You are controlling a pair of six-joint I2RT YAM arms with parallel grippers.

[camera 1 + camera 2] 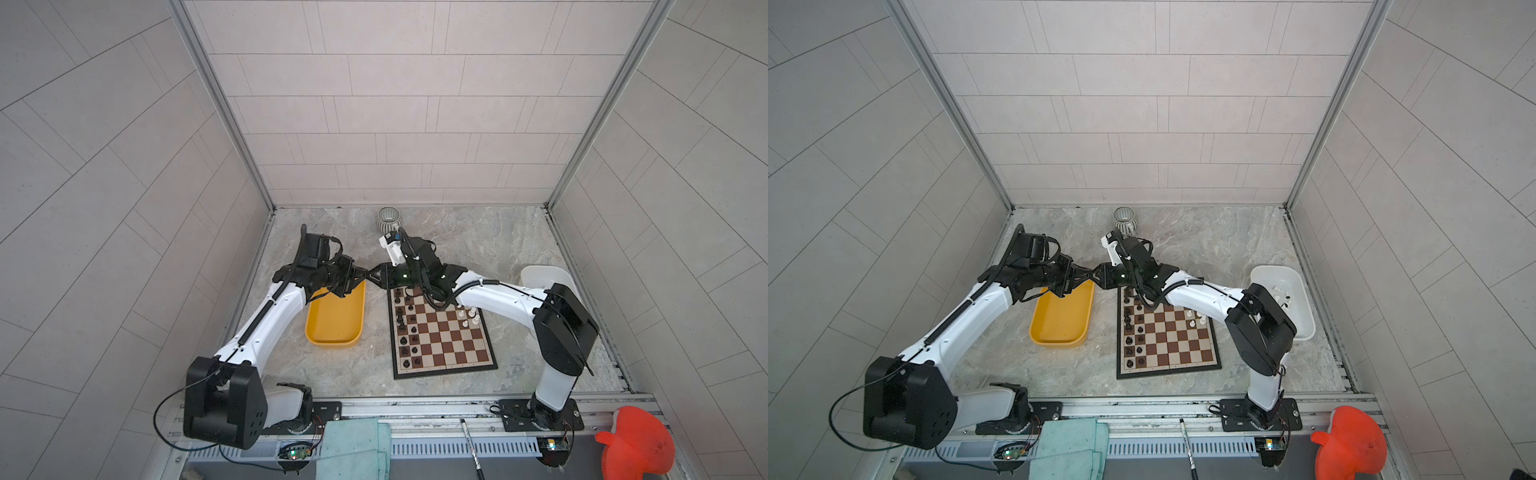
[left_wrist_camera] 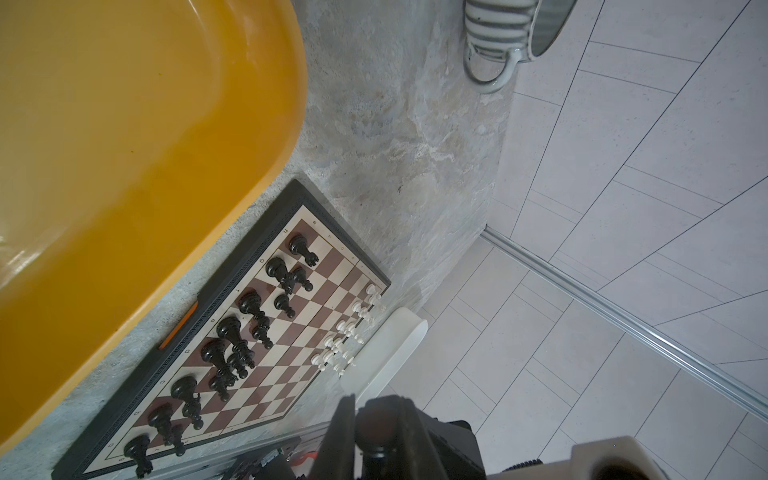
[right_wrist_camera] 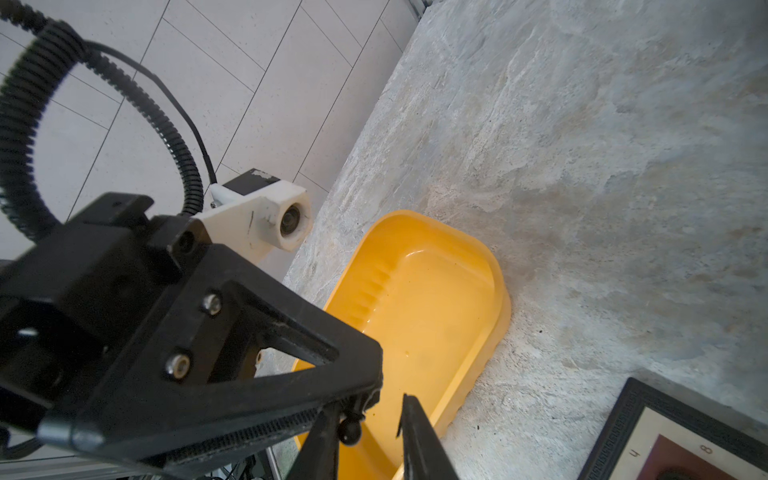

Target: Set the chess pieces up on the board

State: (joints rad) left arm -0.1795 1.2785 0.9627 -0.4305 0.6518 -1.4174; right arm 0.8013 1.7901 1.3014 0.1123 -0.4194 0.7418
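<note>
Chess piece (image 3: 351, 430) amid fingers (image 3: 419, 449) (between yellow tray (image 3: 478, 299) and board (image 3: 615, 436) edge)

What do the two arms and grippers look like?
The left arm and right arm have white links with boxy black joint housings and ribbed black cable conduit. The left gripper and right gripper are black, with open-framed triangular fingers.

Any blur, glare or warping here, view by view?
In both top views: even light, tile lines on the side walls bowed by the wide lens, chess pieces tiny; left wrist view: yellow tray close and soft with a glare patch, board sharp; right wrist view: left gripper dark in the foreground, far tabletop soft.
</note>
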